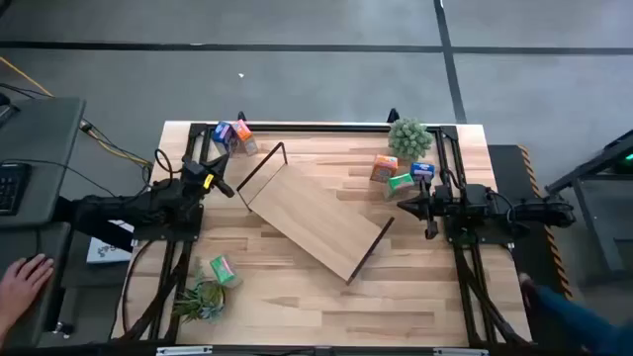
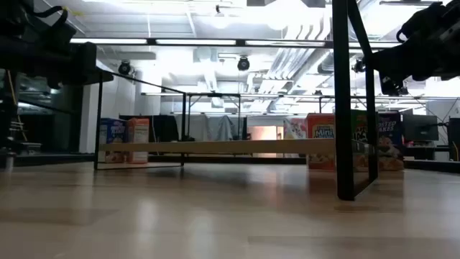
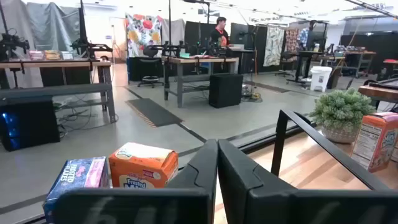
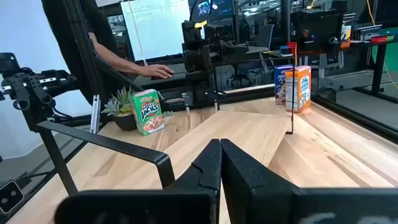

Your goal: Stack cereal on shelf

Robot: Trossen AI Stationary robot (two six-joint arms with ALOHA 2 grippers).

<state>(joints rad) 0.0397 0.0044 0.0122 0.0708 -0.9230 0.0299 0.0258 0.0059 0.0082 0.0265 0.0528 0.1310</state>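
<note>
Shelf: Since it lies slantwise across the middle of the table, the shelf (image 1: 315, 218) looks set out as the target, a long pale-wood board raised on thin black wire ends, with nothing on it yet.
Cereal, far-left of the shelf: a blue box (image 1: 223, 133) and an orange box (image 1: 242, 134) stand side by side just beyond the shelf's far-left wire end, upright, within the left arm's reach.
Cereal, right of the shelf: an orange box (image 1: 384, 168), a green box (image 1: 401, 182) and a blue box (image 1: 422, 170) cluster close together off the shelf's far-right side.
Cereal, near-left of the shelf: one green box (image 1: 222, 269) sits well apart from the shelf, next to a small plant (image 1: 201, 297).
Left gripper: the left gripper (image 1: 220, 183) hangs just off the shelf's left end, fingers pressed together, holding nothing.
Right gripper: the right gripper (image 1: 406, 209) hangs just off the shelf's right end, fingers likewise closed and empty.
Judgement: both arms seem parked in waiting; no box has been stacked.
</note>
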